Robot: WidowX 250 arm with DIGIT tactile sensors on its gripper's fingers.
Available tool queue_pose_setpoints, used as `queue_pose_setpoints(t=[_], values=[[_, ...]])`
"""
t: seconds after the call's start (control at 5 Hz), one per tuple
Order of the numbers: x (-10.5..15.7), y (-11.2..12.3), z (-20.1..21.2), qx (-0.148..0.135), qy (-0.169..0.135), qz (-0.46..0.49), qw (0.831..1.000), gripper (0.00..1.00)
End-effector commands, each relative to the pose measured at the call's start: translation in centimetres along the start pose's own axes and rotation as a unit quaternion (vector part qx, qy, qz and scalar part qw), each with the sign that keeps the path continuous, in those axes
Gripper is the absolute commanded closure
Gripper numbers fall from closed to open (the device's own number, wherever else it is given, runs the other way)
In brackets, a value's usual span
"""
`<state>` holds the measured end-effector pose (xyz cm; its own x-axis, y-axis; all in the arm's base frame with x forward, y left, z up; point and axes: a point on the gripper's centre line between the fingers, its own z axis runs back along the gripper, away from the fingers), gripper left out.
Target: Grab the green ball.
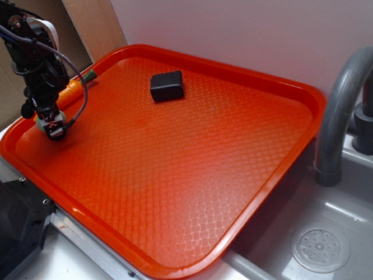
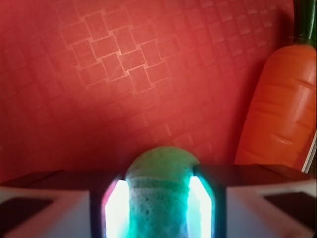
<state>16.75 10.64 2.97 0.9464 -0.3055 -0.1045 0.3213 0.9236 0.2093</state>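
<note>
A: Where is the green ball [image 2: 161,186] found?
B: It is clamped between the two fingers of the pincer [image 1: 53,129], low over the left part of the red tray [image 1: 192,175].
A: What is seen nearby?
B: A toy carrot [image 2: 282,109] is laid just beside it; a black block [image 1: 166,86] is set well apart.

A mock kitchen set up as a robot test bench. A grey plastic sink [image 1: 326,233] with a round drain [image 1: 320,249] and a curved grey faucet [image 1: 341,105] sits at the right, against a plain pale wall [image 1: 233,29]. An orange cafeteria tray [image 1: 175,175] serves as the work surface, with a toy carrot [image 2: 280,109] by its far left edge. Cardboard panels [image 1: 87,23] stand behind.
</note>
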Motion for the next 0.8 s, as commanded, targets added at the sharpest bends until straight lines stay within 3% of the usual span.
queue_pose_setpoints(t=[0.0, 0.2, 0.4, 0.6], values=[[4.9, -3.1, 10.3, -0.108, -0.057, 0.108, 0.987, 1.00], [6.4, -3.6, 16.2, -0.190, -0.067, 0.171, 0.964, 1.00], [6.2, -3.9, 21.6, -0.172, -0.118, 0.190, 0.959, 1.00], [5.6, -3.7, 24.4, -0.147, -0.128, 0.209, 0.958, 1.00]])
